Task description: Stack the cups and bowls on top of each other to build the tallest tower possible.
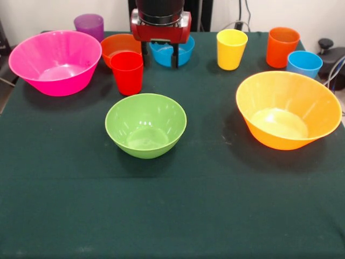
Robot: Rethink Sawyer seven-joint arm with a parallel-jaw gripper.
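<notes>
My gripper (pixel 159 60) hangs at the far side of the table with its two black fingers apart, open, in front of the small blue bowl (pixel 185 53). A red cup (pixel 127 72) stands upright just to its left, in front of the small orange bowl (pixel 118 44). A lime green bowl (pixel 145 125) sits mid-table. The large pink bowl (pixel 55 62) is far left, with a purple cup (pixel 89 25) behind it. A large yellow-orange bowl (pixel 288 109) sits at the right. Yellow (pixel 231 49), orange (pixel 282 47) and light blue (pixel 304 63) cups stand along the far right. Nothing is stacked.
The table (pixel 172 216) is covered with a dark green cloth. A black object (pixel 329 51) and cables lie past the far right corner.
</notes>
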